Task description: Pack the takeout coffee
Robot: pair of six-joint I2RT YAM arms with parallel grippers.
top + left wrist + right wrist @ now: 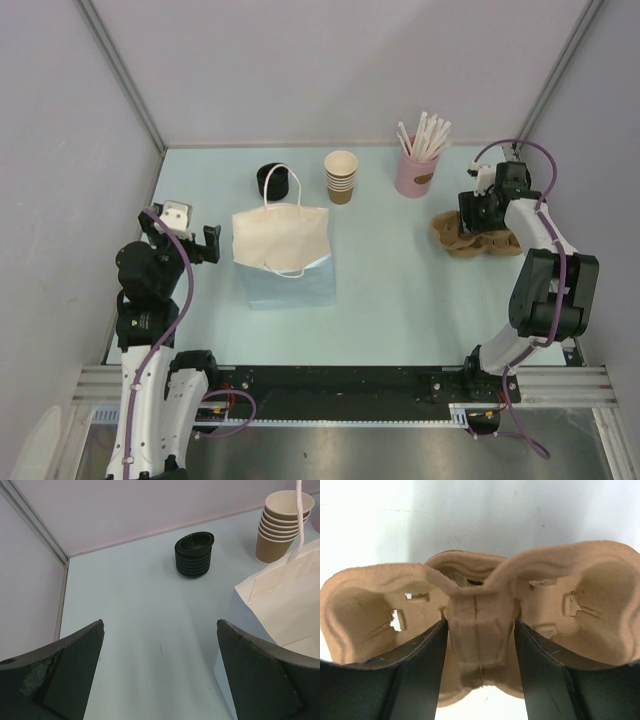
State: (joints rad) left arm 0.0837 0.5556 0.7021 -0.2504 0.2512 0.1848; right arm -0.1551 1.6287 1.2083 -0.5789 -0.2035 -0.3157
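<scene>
The takeout coffee is out of view in all three views. My right gripper (482,215) is down over a brown pulp cup carrier (470,238) at the table's right side. In the right wrist view its fingers (427,665) stand on either side of the carrier's middle ridge (480,630), close against it. Whether they press on it does not show. My left gripper (186,238) hovers left of the white paper bag (283,245), jaws wide open with nothing between them (160,630).
A stack of black lids (272,180) (194,555) and a stack of lidless brown cups (341,176) (282,525) stand behind the bag. A pink cup of white sticks (415,172) stands at the back right. The bag stands upright, handles up.
</scene>
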